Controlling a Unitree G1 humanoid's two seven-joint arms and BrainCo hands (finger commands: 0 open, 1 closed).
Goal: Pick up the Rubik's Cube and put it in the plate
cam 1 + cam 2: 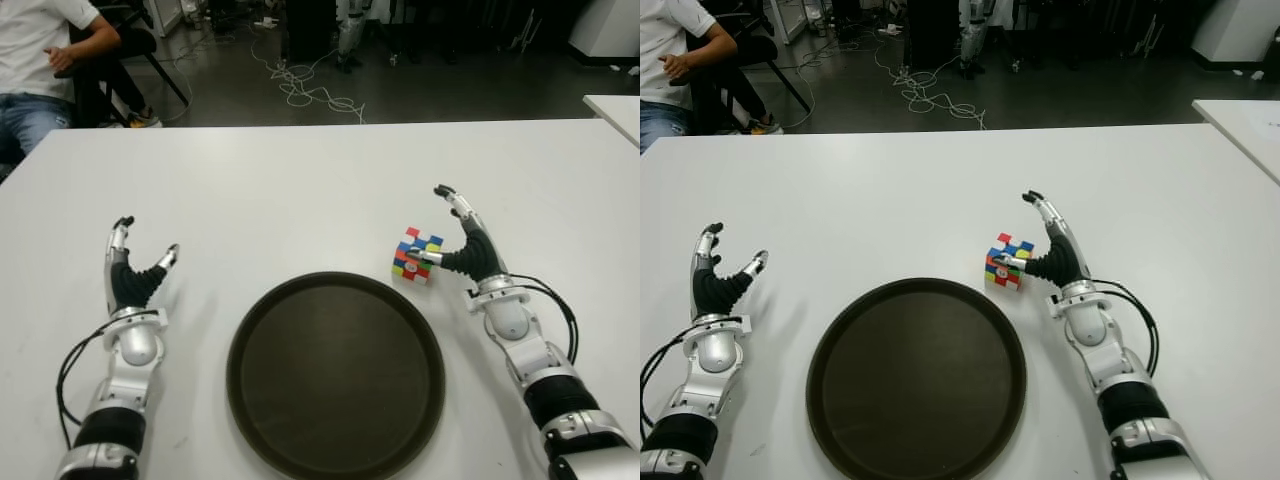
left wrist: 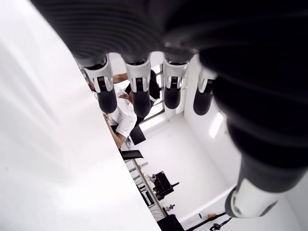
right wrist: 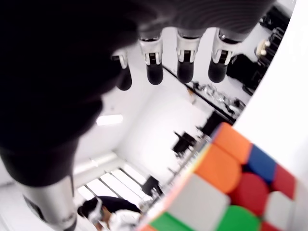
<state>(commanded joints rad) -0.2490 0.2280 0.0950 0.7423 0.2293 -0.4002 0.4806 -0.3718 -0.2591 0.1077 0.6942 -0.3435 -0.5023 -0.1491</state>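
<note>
The Rubik's Cube (image 1: 417, 255) stands on the white table (image 1: 300, 190), just past the upper right rim of the dark round plate (image 1: 335, 380). My right hand (image 1: 445, 230) is right beside the cube on its right. Its fingers (image 3: 185, 65) are stretched out straight and its thumb reaches to the cube's near face. In the right wrist view the cube (image 3: 226, 187) shows at the lower right, ungrasped. My left hand (image 1: 147, 242) shows on the table's left side, left of the plate, fingers (image 2: 137, 91) spread and holding nothing.
A person (image 1: 45, 60) sits on a chair beyond the table's far left corner. Cables (image 1: 305, 90) lie on the dark floor behind the table. A second white table (image 1: 615, 105) shows at the right edge.
</note>
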